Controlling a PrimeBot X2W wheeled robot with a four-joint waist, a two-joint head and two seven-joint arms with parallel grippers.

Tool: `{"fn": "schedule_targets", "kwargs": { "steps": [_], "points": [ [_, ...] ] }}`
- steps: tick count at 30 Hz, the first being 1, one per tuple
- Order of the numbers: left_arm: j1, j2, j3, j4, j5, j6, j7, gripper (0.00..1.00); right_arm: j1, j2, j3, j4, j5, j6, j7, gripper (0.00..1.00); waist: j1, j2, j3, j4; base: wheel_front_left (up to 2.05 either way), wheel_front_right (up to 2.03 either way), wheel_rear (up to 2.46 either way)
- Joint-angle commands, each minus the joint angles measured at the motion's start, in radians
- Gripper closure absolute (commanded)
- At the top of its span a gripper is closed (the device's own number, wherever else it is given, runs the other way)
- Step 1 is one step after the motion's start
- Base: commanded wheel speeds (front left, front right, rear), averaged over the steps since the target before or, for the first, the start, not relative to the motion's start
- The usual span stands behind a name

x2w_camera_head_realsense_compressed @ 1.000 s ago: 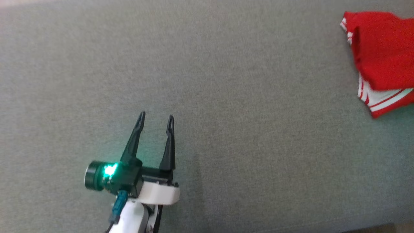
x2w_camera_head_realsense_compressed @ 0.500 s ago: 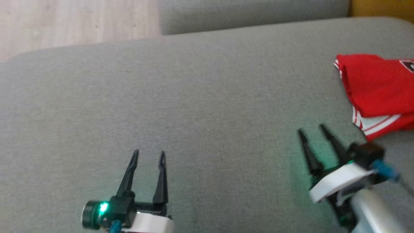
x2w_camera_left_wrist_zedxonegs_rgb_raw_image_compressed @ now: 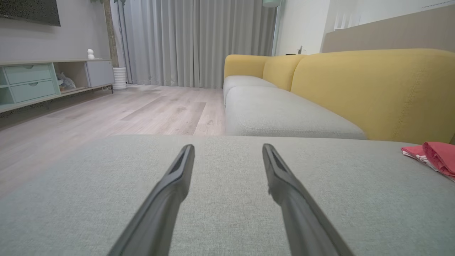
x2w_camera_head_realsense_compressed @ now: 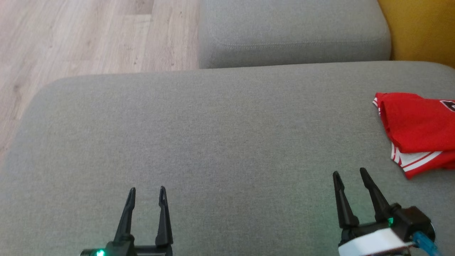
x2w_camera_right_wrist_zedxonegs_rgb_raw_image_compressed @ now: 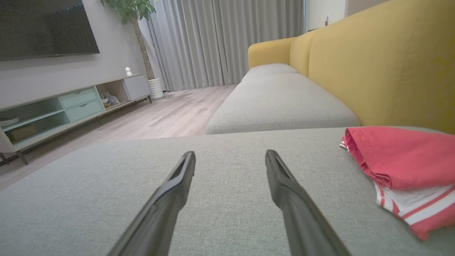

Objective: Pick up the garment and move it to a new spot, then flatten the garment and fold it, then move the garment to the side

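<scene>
We see the red garment point(x2w_camera_head_realsense_compressed: 419, 131), folded over on itself with its white-striped hem showing, lying at the right edge of the grey sofa cushion point(x2w_camera_head_realsense_compressed: 220, 135), near the yellow backrest point(x2w_camera_head_realsense_compressed: 423, 32). Our left pincer point(x2w_camera_head_realsense_compressed: 147, 189) hovers over the cushion's near left part, fingers spread wide and holding nothing. Our right pincer point(x2w_camera_head_realsense_compressed: 349, 172) hangs over the cushion's near right part, just beside the garment but apart from it, equally wide open and empty.

A yellow-backed sofa point(x2w_camera_right_wrist_zedxonegs_rgb_raw_image_compressed: 373, 67) with grey cushions faces a wood floor point(x2w_camera_left_wrist_zedxonegs_rgb_raw_image_compressed: 142, 110), grey curtains point(x2w_camera_left_wrist_zedxonegs_rgb_raw_image_compressed: 185, 39) and a TV cabinet point(x2w_camera_right_wrist_zedxonegs_rgb_raw_image_compressed: 71, 106).
</scene>
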State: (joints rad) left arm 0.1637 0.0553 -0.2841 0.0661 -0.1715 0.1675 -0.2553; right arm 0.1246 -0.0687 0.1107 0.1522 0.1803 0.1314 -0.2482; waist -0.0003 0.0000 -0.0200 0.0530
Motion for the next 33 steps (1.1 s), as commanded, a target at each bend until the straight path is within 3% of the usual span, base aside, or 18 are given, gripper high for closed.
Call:
{"fn": "schedule_targets", "kwargs": {
  "steps": [1,18,19,24,33],
  "points": [
    [-0.026,-0.005,0.042,-0.049,0.014,0.006,-0.006,0.0,-0.025,-0.002,0.015,-0.055,-0.025,-0.001,-0.013,0.0,0.0003,0.0,-0.007,-0.003,0.0,0.0,0.0],
    [0.016,-0.005,0.083,-0.059,0.049,-0.022,-0.006,0.0,-0.001,0.017,0.035,-0.079,-0.064,-0.001,-0.013,0.0,0.0003,0.0,-0.021,-0.025,0.0,0.0,0.0],
    [0.041,0.0,0.05,-0.031,0.041,-0.019,0.0,1.0,0.031,0.021,0.011,-0.041,-0.058,0.0,0.0,1.0,0.0003,0.0,-0.021,-0.025,0.0,0.0,0.0],
    [0.061,0.0,0.05,0.038,0.039,-0.018,0.001,1.0,0.044,0.021,0.013,0.027,-0.055,0.0,0.002,1.0,0.0003,0.0,-0.021,-0.025,0.0,0.0,0.0],
    [0.043,0.006,0.065,0.046,-0.073,-0.035,0.018,1.0,0.029,0.014,0.007,0.034,0.057,0.0,0.019,1.0,0.0003,0.0,-0.018,-0.027,0.0,0.0,0.0]
  ]
}}
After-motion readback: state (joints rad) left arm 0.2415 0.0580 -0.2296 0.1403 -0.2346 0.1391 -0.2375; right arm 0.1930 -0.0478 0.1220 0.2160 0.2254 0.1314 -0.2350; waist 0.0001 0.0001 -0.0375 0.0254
